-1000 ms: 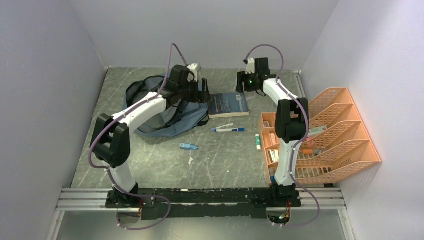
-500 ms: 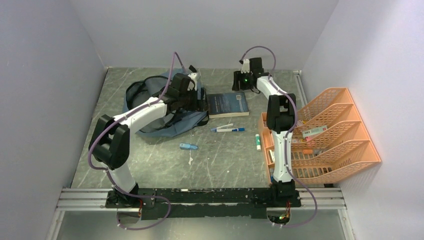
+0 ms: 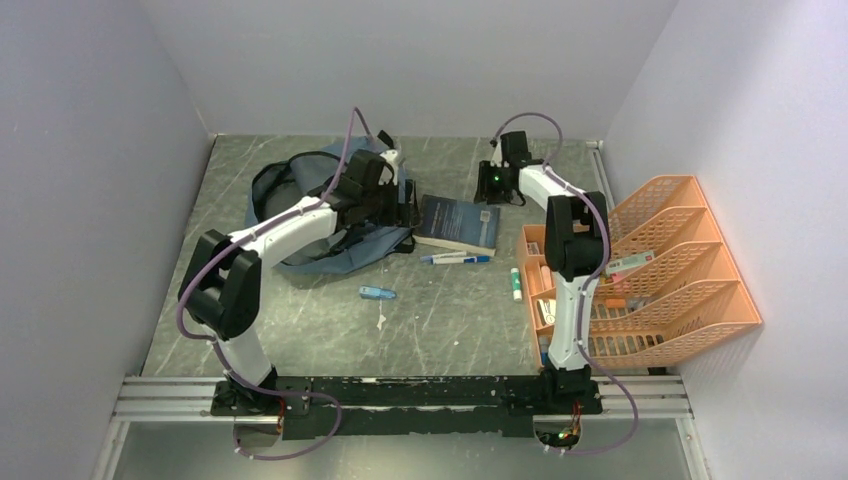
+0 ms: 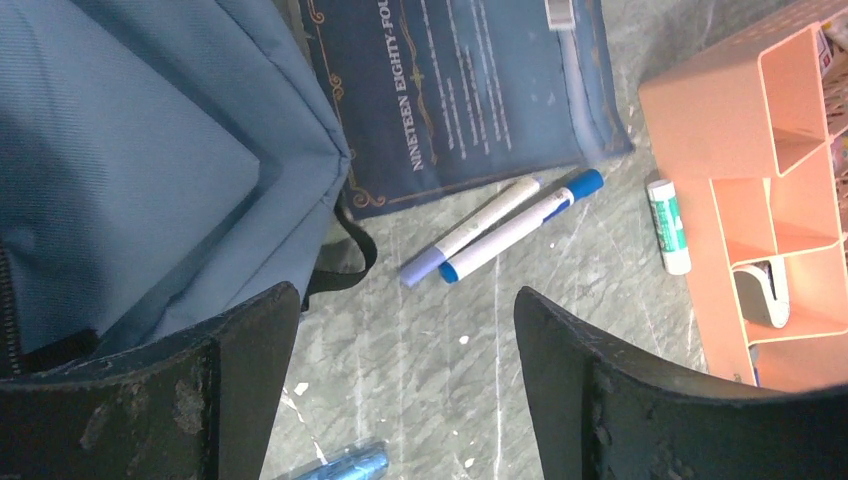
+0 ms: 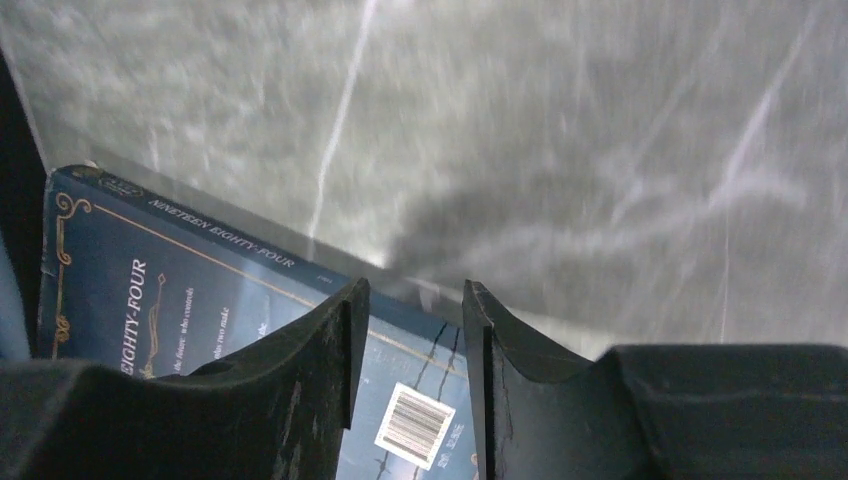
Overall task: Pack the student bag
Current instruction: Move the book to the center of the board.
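There, the left gripper (image 4: pixel 405 300) hung with fingers wide apart at the student bag (image 4: pixel 150 150) edge; the right gripper (image 5: pixel 415 290) fingers stood narrowly parted over the Nineteen Eighty-Four book (image 5: pixel 180 300).

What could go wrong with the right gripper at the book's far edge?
The book lies flat, so the right gripper may slip off its edge or shove it. A shove could drive it into the two pens at its near edge. The student bag overlaps the book's side; fabric may snag.

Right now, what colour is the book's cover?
Dark blue book cover, white lettering and gold border; left wrist view shows best.
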Action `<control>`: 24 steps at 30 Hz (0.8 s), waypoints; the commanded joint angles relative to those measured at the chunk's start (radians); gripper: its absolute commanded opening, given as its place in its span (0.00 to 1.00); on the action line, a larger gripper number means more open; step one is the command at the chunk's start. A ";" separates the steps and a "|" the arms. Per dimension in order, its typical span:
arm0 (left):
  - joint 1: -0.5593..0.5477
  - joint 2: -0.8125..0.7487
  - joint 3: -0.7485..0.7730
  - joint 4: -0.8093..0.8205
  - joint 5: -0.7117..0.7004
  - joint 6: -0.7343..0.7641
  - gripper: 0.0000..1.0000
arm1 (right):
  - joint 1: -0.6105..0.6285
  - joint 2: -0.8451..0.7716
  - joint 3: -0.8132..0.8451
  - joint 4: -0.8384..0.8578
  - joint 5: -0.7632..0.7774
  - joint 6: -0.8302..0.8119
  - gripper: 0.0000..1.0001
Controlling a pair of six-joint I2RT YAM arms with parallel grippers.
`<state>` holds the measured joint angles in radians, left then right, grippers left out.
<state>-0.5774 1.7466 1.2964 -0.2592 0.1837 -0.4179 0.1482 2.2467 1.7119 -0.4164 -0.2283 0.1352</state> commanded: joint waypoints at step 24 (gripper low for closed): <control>-0.084 -0.272 -0.271 -0.047 -0.196 -0.108 0.83 | 0.325 -0.871 -0.759 0.176 0.061 0.088 0.60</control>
<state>-0.6537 1.5635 1.0637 -0.2932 0.0952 -0.4908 0.3756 1.5227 0.9463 -0.2764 -0.0376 0.3077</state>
